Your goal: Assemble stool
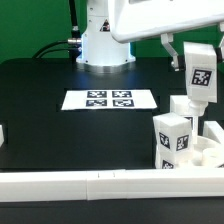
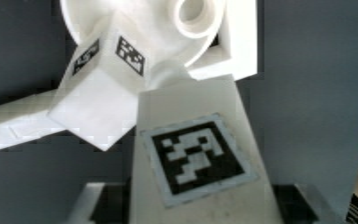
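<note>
The stool is in pieces at the exterior view's right, near the front of the black table point(image 1: 40, 85). Its round seat point(image 1: 201, 151) lies low there, mostly hidden behind a tagged leg point(image 1: 172, 139) that stands upright on it or just in front of it; which of the two cannot be told. A second leg point(image 1: 201, 73) hangs above that spot, held tilted slightly in the gripper point(image 1: 198, 55), whose fingers are clamped on the leg's upper part. In the wrist view this held leg point(image 2: 195, 150) fills the middle of the frame with its square tag facing the camera, dark fingers point(image 2: 108, 201) showing at either side of it near the frame's edge, and the seat point(image 2: 158, 35) shows beyond its tip with a socket hole visible; whether the tip touches the seat cannot be told. The marker board point(image 1: 110, 99) lies flat near the arm's base point(image 1: 103, 45). A long white rail point(image 1: 90, 185) runs along the front edge of the table.
</note>
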Controlling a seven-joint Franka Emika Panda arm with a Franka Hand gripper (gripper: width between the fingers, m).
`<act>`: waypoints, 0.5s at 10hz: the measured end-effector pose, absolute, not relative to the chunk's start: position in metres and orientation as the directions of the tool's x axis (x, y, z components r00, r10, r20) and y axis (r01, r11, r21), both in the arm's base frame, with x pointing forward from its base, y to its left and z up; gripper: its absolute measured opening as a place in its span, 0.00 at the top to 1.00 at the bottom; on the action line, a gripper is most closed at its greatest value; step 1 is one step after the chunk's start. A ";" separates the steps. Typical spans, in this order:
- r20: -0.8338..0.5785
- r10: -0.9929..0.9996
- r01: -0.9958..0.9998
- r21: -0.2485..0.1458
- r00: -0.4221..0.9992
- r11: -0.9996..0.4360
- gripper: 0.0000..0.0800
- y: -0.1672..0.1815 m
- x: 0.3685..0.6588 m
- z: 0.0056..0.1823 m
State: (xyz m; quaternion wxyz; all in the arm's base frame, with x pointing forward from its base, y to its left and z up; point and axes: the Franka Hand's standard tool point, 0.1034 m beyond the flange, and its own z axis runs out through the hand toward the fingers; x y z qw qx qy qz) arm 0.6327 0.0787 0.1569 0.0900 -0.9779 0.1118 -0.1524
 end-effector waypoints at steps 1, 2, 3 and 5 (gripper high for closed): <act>0.277 -0.246 -0.191 -0.210 0.929 -0.959 0.60 0.079 0.632 0.156; 0.287 -0.257 -0.200 -0.213 0.923 -0.956 0.60 0.081 0.633 0.153; 0.295 -0.273 -0.213 -0.219 0.916 -0.952 0.60 0.093 0.634 0.141; 0.285 -0.289 -0.227 -0.231 0.914 -0.946 0.60 0.107 0.642 0.130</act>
